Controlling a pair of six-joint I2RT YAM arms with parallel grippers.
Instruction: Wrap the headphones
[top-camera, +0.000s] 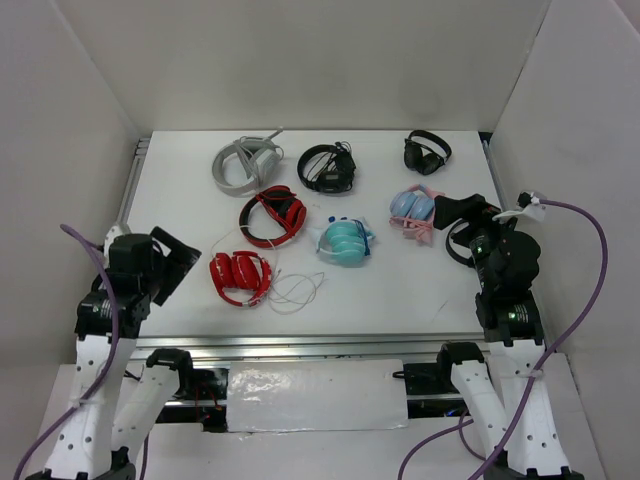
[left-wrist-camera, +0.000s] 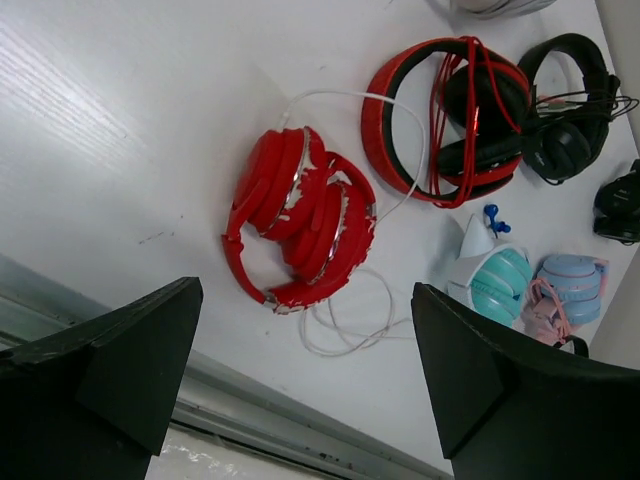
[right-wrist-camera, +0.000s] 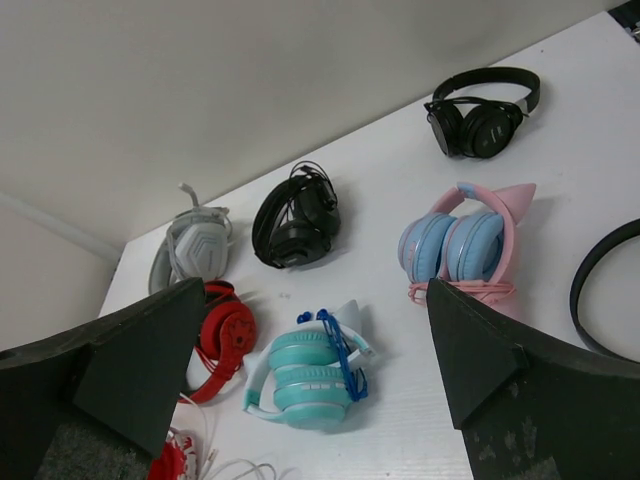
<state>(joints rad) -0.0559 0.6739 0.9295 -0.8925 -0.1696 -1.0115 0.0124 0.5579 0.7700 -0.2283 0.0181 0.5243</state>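
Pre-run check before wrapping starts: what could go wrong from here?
1. The white cable lies in loose loops beside the headphones; the open left gripper may miss or snag it.
2. The red-and-black headphones sit close behind; easy to mistake or bump.

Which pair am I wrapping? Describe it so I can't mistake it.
On the white table, look at the near-left part, beside the left pincer. The headphones lie folded there, all red, trailing a thin white cable; the red pair behind is an open hoop with black.
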